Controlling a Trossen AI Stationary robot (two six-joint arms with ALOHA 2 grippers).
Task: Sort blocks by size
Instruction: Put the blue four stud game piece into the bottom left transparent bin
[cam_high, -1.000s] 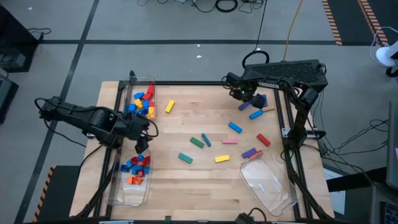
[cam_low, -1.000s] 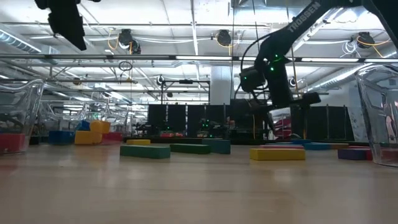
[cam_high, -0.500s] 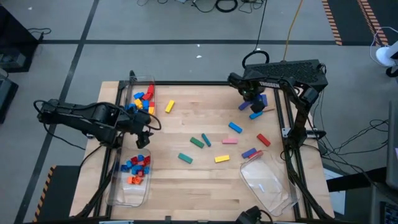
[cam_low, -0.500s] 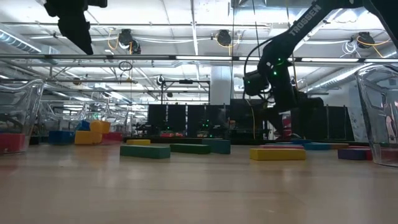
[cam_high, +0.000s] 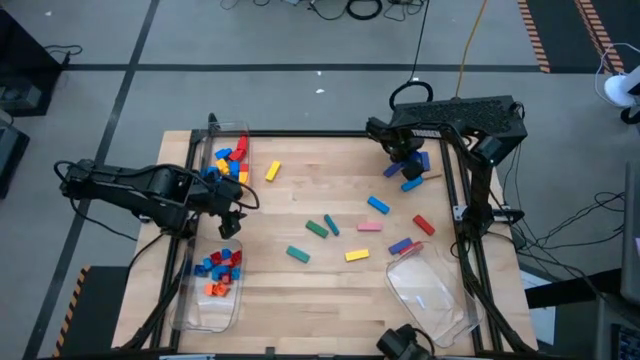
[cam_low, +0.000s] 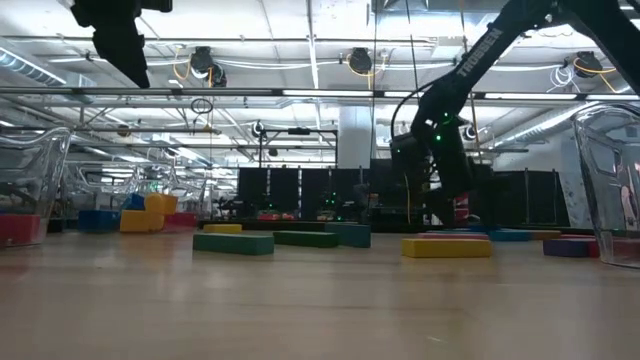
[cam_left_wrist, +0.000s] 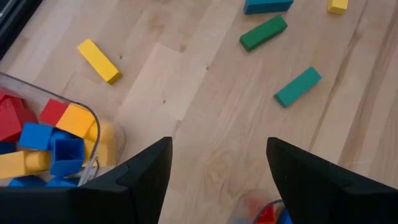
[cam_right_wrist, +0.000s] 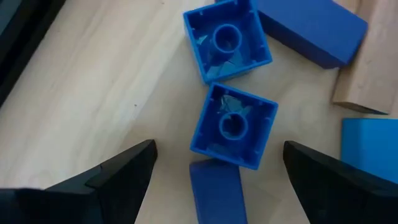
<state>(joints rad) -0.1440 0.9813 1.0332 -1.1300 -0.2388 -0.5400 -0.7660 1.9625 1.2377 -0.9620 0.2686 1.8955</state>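
Presently the right end effector (cam_right_wrist: 214, 177) hangs open over a hollow blue square plastic block (cam_right_wrist: 233, 126) at the wooden counter's (cam_high: 300, 290) far right corner; judged best practice is centring before closing.

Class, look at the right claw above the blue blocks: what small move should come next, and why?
Probably lower straight down and close. The right claw hangs open, and a hollow blue cube lies centred between its fingers, still on the table, not gripped.
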